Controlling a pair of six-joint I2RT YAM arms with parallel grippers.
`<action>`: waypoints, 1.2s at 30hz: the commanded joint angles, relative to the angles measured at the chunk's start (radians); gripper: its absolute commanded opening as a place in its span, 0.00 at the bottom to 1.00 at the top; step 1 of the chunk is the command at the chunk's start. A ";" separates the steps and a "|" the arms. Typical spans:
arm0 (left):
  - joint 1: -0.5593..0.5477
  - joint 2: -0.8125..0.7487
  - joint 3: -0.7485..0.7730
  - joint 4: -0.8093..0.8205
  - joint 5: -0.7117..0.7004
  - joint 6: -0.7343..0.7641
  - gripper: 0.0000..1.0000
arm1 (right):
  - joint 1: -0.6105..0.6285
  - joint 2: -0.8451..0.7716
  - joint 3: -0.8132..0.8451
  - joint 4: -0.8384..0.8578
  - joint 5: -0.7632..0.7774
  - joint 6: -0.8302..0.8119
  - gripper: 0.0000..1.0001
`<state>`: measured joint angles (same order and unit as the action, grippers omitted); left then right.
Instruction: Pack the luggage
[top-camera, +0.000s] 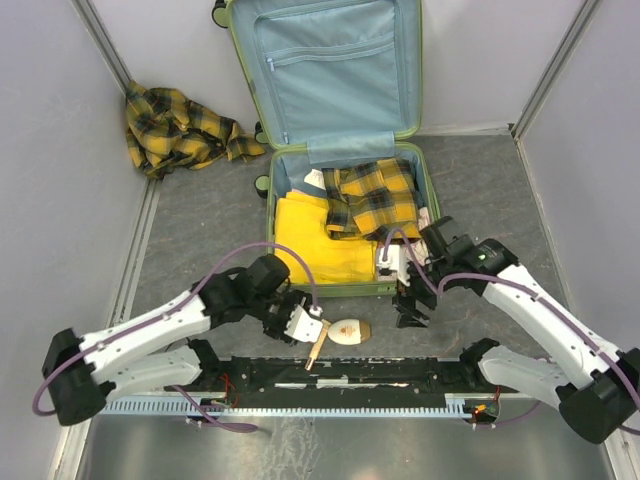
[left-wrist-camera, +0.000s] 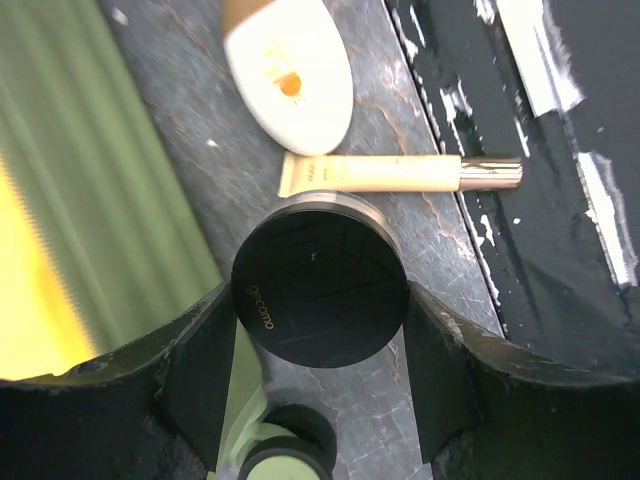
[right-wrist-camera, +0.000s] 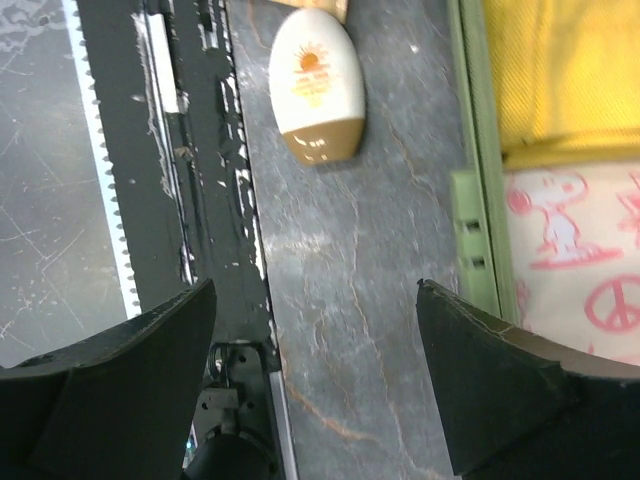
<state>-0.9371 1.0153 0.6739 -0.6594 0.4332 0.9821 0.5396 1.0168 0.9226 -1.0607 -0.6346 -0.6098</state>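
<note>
Luggage (top-camera: 335, 75) sits at the far centre of the surface (top-camera: 200, 230), lying open. The base is flat and the lid stands up against the back wall, blue lining and zip pocket facing the arms. Its long axis runs left-to-right, with the hinge at the far end of the base and the open front edge toward the arms. The wheels are at the left side.

The left half of the base holds a folded yellow cloth (top-camera: 310, 245). The right half holds a yellow-black plaid shirt (top-camera: 378, 198), with white cartoon-print fabric (right-wrist-camera: 570, 240) at the near right corner.

Just in front of the luggage's near edge:
- **Left tool** (top-camera: 305, 325): raised above the surface, its fingers (left-wrist-camera: 200, 370) pressed against both sides of a black round case (left-wrist-camera: 320, 280).
- **Cream tube** (left-wrist-camera: 370, 175): lies flat just beyond the case.
- **White sunscreen bottle** (top-camera: 348, 331): tan cap, lies flat beside the tube.
- **Right tool** (right-wrist-camera: 315, 290): spread wide with nothing between the fingers, over bare surface beside the luggage's green rim, near its right corner.

A second plaid cloth (top-camera: 175, 130) is bunched at the far left corner, outside the luggage and apart from it. A black rail (top-camera: 340, 375) runs along the near edge between the arm bases.
</note>
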 joint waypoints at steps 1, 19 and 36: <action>0.010 -0.135 0.081 -0.067 0.084 -0.122 0.54 | 0.112 0.047 -0.014 0.165 -0.036 0.058 0.86; 0.418 -0.184 0.272 0.096 0.063 -0.637 0.51 | 0.503 0.407 -0.083 0.608 0.259 0.097 0.88; 0.520 -0.166 0.285 0.113 0.076 -0.652 0.48 | 0.589 0.594 -0.102 0.735 0.375 0.147 0.74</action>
<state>-0.4217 0.8436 0.9077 -0.6106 0.4820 0.3561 1.1191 1.5703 0.7998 -0.3206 -0.3019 -0.4835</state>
